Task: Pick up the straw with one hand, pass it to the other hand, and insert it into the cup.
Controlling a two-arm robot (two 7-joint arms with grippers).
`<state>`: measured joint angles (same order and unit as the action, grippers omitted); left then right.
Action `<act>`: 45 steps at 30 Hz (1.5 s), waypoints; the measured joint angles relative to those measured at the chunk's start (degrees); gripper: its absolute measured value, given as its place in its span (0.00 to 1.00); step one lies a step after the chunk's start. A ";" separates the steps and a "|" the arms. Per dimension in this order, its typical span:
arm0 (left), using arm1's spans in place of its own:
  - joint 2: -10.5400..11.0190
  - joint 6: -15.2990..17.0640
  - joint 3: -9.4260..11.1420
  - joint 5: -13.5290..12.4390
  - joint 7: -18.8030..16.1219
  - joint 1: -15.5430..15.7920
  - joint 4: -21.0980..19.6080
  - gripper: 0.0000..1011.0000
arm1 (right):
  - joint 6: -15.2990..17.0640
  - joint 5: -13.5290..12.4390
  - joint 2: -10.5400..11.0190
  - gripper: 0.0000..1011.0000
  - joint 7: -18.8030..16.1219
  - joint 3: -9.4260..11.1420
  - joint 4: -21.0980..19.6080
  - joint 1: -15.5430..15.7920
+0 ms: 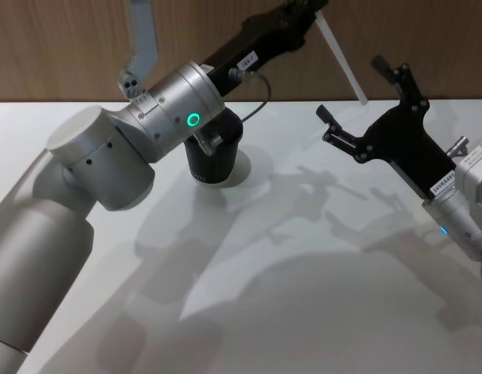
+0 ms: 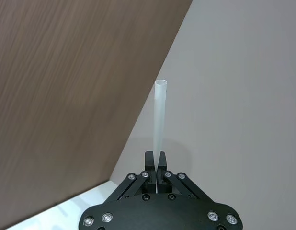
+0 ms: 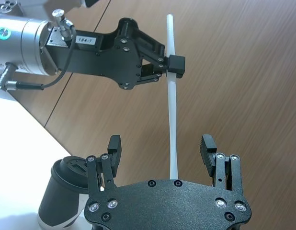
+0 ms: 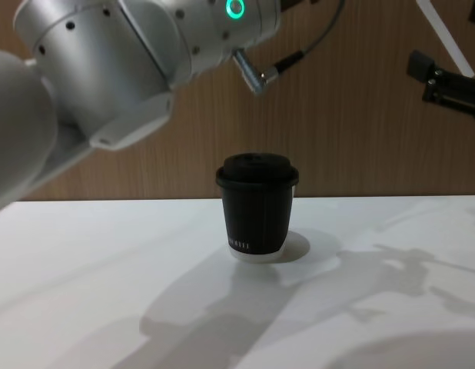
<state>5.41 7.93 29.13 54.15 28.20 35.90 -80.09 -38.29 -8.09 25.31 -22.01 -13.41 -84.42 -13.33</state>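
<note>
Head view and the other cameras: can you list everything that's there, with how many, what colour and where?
table: 1, white, under everything.
wall: 1, brown wood, behind the table.
cup: 1, black with a black lid, standing upright on the table.
straw: 1, translucent white, held slanting in the air.
left arm: 1, silver with a green ring light, reaching over the cup.
left end effector: 1, black, shut on the straw.
right end effector: 1, black, open, at the straw's lower end, not gripping it.

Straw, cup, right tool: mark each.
straw (image 3: 173, 120), right wrist view, mid-shaft.
cup (image 4: 257, 219), chest view, side wall.
right tool (image 3: 161, 143), right wrist view, midway between its open fingertips.
</note>
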 joint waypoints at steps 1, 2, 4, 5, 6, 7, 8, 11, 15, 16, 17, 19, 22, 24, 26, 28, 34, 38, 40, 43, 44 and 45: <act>0.22 0.26 0.22 -0.51 -0.72 0.27 -0.43 0.01 | 0.00 0.00 0.00 0.99 0.00 0.00 0.00 0.00; 0.35 0.38 0.32 -0.65 -0.95 0.41 -0.66 0.01 | 0.00 0.00 0.00 0.99 0.00 0.00 0.00 0.00; 0.68 0.91 0.56 -1.10 -1.77 0.73 -1.24 0.01 | 0.00 0.00 0.00 0.99 0.00 0.00 0.00 0.00; 1.01 1.45 0.76 -1.48 -2.51 0.98 -1.77 0.01 | 0.00 0.00 0.00 0.99 0.00 0.00 0.00 0.00; 1.17 1.75 0.85 -1.64 -2.86 1.11 -2.05 0.01 | 0.00 0.00 0.00 0.99 0.00 0.00 0.00 0.00; 1.34 2.04 0.94 -1.78 -3.21 1.23 -2.33 0.01 | 0.00 0.00 0.00 0.99 0.00 0.00 0.00 0.00; 1.69 2.92 1.11 -2.13 -4.10 1.46 -2.95 0.01 | 0.00 0.00 0.00 0.99 0.00 0.00 0.00 0.00; 2.63 4.61 1.35 -2.50 -5.59 1.87 -4.41 0.01 | 0.00 0.00 0.00 0.99 0.00 0.00 0.00 0.00; 3.65 6.83 1.46 -2.65 -7.60 2.16 -6.25 0.01 | 0.00 0.00 0.00 0.99 0.00 0.00 0.00 0.00; 3.95 7.27 1.48 -2.66 -7.94 2.20 -6.78 0.01 | 0.00 0.00 0.00 0.99 0.00 0.00 0.00 0.00; 4.18 7.70 1.49 -2.68 -8.29 2.23 -7.17 0.01 | 0.00 0.00 0.00 0.99 0.00 0.00 0.00 0.00; 4.93 9.00 1.50 -2.71 -9.40 2.34 -8.49 0.01 | 0.00 0.00 0.00 0.99 0.00 0.00 0.00 0.00; 5.84 10.57 1.50 -2.82 -10.85 2.38 -10.04 0.01 | 0.00 0.00 0.00 0.99 0.00 0.00 0.00 0.00; 6.58 11.48 1.50 -2.98 -11.86 2.39 -11.27 0.01 | 0.00 0.00 0.00 0.99 0.00 0.00 0.00 0.00; 6.94 12.13 1.50 -3.16 -12.68 2.39 -12.02 0.01 | 0.00 0.00 0.00 0.99 0.00 0.00 0.00 0.00; 7.59 12.85 1.50 -3.45 -13.86 2.33 -13.23 0.01 | 0.00 0.00 0.00 0.99 0.00 0.00 0.00 0.00; 8.86 14.58 1.49 -4.61 -18.09 1.80 -16.08 0.01 | 0.00 0.00 0.00 0.99 0.00 0.00 0.00 0.00; 9.39 15.36 1.49 -5.56 -20.80 1.26 -17.76 0.01 | 0.00 0.00 0.00 0.99 0.00 0.00 0.00 0.00; 9.68 15.82 1.51 -6.32 -22.70 0.86 -18.78 0.01 | 0.00 0.00 0.00 0.99 0.00 0.00 0.00 0.00; 10.00 16.29 1.60 -7.45 -24.98 0.32 -19.95 0.01 | 0.00 0.00 0.00 0.99 0.00 0.00 0.00 0.00; 10.18 16.51 1.67 -8.20 -26.25 0.04 -20.55 0.01 | 0.00 0.00 0.00 0.99 0.00 0.00 0.00 0.00; 10.18 16.51 1.67 -8.20 -26.25 0.04 -20.55 0.01 | 0.00 0.00 0.00 0.99 0.00 0.00 0.00 0.00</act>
<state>15.59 24.45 30.80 45.96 1.96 35.94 -100.64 -38.28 -8.09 25.32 -22.01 -13.41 -84.42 -13.34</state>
